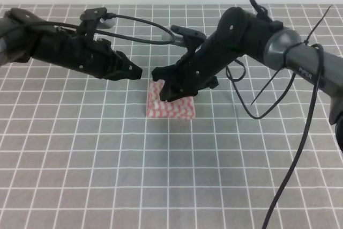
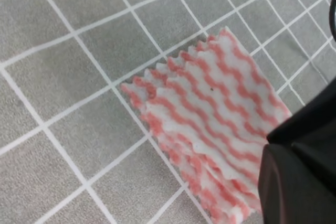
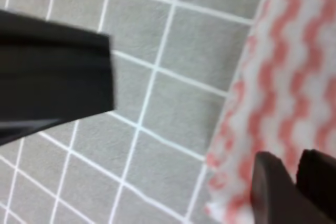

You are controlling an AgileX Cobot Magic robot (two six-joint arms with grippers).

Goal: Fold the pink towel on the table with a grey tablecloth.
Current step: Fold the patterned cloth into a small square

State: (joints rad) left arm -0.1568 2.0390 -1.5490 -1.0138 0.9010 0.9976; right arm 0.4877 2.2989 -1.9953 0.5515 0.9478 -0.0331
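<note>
The pink towel (image 1: 171, 105) lies folded into a small stack on the table with a grey tablecloth (image 1: 80, 159), near the middle. In the left wrist view the pink towel (image 2: 215, 124) shows several layers with pinked edges fanned at its near corner. My right gripper (image 1: 164, 96) hangs over the towel's upper left part. Its fingers stand close together at the towel's edge (image 3: 294, 192), and nothing shows between them. My left gripper (image 1: 138, 71) hovers shut just left of the towel, clear of it. Its fingers show at the lower right of the left wrist view.
Black cables (image 1: 268, 111) loop down from the right arm over the table's right side. A dark gripper body (image 2: 304, 177) fills the lower right of the left wrist view, and another dark block (image 3: 52, 77) fills the left of the right wrist view.
</note>
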